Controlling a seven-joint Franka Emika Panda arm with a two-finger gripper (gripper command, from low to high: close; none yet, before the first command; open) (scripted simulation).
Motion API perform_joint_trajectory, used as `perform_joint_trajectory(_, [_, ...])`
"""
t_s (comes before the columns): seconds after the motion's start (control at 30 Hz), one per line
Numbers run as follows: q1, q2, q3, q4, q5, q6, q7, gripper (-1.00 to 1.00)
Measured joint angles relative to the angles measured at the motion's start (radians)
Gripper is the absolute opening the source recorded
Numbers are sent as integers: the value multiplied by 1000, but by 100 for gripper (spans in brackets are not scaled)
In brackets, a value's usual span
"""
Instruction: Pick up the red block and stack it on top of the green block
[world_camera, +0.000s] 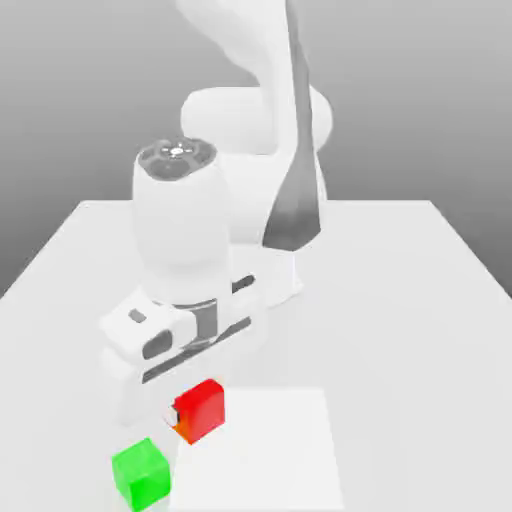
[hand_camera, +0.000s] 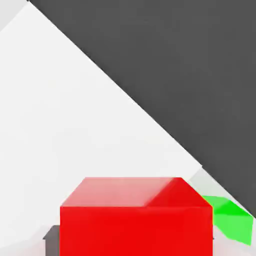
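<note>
Fingers (world_camera: 190, 415) of the arm's gripper are closed tight on the red block (world_camera: 200, 409), which sits between them, pinched from both sides and apparently lifted clear of the white counter (world_camera: 400, 300). From the hand view the red block (hand_camera: 135, 220) fills the foreground, with 1 dark finger pad (hand_camera: 51, 233) just visible against its side. Just beyond and below the held cube, slightly off to one side, the green block (world_camera: 140, 472) rests on the counter near its edge, apart from the red one. Farther back stands the arm's white base (world_camera: 270, 270).
</note>
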Motion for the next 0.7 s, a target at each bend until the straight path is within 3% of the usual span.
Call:
perform_joint_trajectory(0.4, [-98, 7, -4, 72, 0, -59, -483, -100])
perform_joint_trajectory(0.57, [-114, 144, 10, 84, 21, 68, -535, -100])
perform_joint_trajectory(0.6, [-116, 167, 12, 85, 24, 89, -538, 100])
perform_joint_trajectory(0.7, [-116, 167, 12, 85, 24, 89, -538, 100])
